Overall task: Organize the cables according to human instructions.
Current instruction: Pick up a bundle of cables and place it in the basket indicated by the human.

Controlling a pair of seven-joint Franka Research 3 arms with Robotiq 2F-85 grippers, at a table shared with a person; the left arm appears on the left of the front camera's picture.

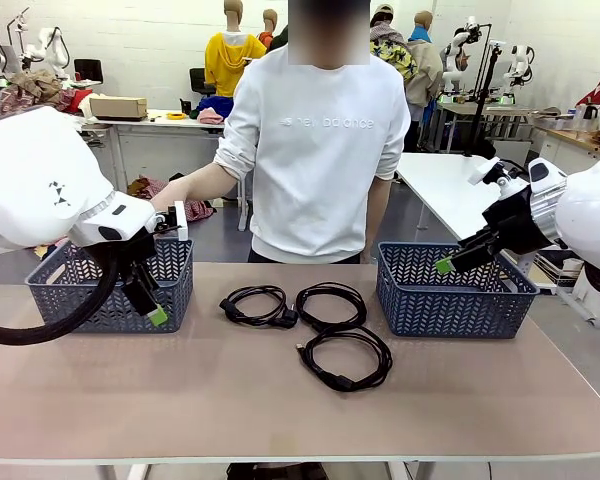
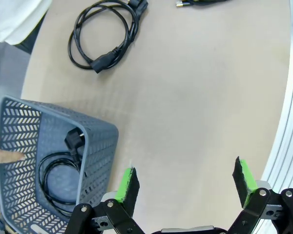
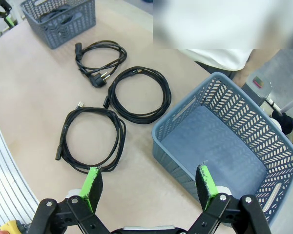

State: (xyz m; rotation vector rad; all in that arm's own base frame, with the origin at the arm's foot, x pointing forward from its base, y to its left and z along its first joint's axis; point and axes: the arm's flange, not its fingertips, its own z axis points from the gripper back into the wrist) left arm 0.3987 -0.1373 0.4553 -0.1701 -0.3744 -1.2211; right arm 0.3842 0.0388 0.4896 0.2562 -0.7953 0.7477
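Cables (image 1: 305,320): four, thin, black, each wound in a loose round coil with plug ends. Three lie close together on the tan table (image 1: 180,400) at mid-frame of the front view: left coil (image 1: 255,303), middle coil (image 1: 330,305), lower coil (image 1: 346,357). The fourth cable (image 2: 56,175) lies inside the left basket (image 2: 100,156), lower left of the left wrist view. Baskets: two, grey, latticed; the right basket (image 1: 450,300) stands centre right. Left claw (image 1: 150,305): angled down before the left basket, jaws wide apart, holding nothing. Right claw (image 1: 448,263): slanted down-left above the right basket's rim, likewise spread and unladen. Person's hand (image 1: 166,195): one, at the left basket's far side.
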